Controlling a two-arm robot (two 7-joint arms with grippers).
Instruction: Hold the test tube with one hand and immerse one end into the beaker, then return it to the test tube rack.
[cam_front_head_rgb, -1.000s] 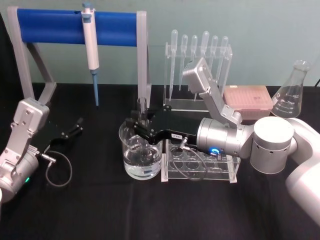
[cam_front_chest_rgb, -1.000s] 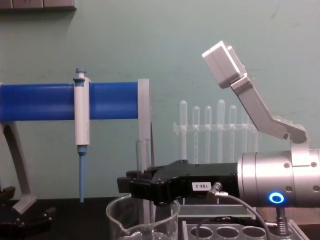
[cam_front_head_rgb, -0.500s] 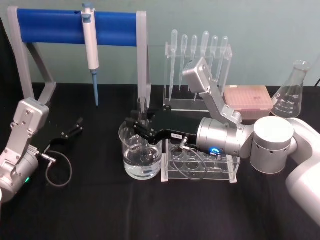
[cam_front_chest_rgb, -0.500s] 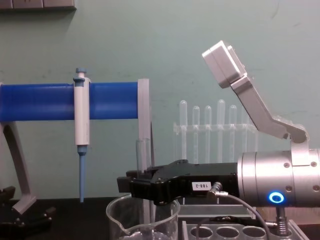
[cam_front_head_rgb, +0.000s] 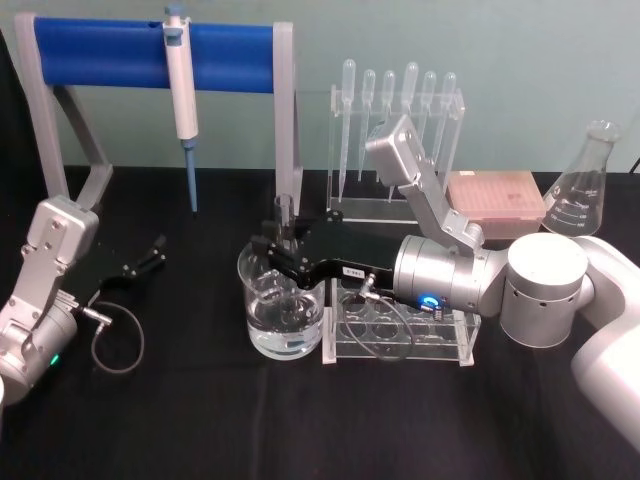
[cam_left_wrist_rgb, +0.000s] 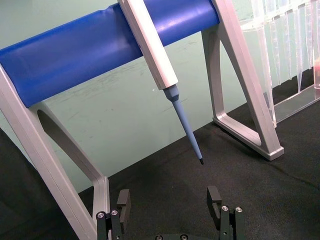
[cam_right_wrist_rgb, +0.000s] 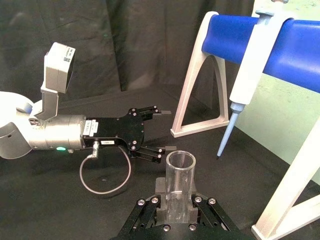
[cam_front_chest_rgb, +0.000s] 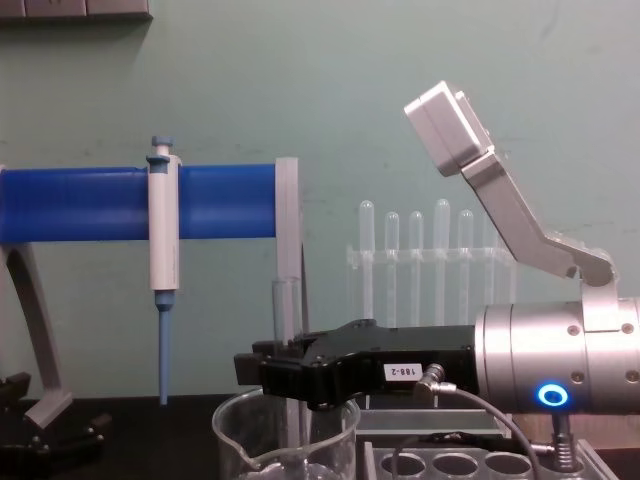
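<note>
My right gripper (cam_front_head_rgb: 280, 247) is shut on the test tube (cam_front_head_rgb: 284, 208), a clear glass tube held upright over the beaker (cam_front_head_rgb: 284, 310), which has water in it. In the chest view the test tube (cam_front_chest_rgb: 285, 320) passes down through the right gripper (cam_front_chest_rgb: 268, 372) and below the rim of the beaker (cam_front_chest_rgb: 240, 418). The right wrist view looks into the open mouth of the test tube (cam_right_wrist_rgb: 179, 172), clamped between black fingers (cam_right_wrist_rgb: 159, 201). My left gripper (cam_front_head_rgb: 148, 256) rests open at the table's left; its fingers (cam_left_wrist_rgb: 123, 200) stand apart with nothing between them.
A blue-barred stand holds a hanging pipettor (cam_front_head_rgb: 181, 80) behind the beaker. A clear tube rack (cam_front_head_rgb: 400, 325) sits just right of the beaker under my right arm. Behind are a stand of plastic pipettes (cam_front_head_rgb: 395, 110), a pink tip box (cam_front_head_rgb: 495, 195) and a flask (cam_front_head_rgb: 585, 185).
</note>
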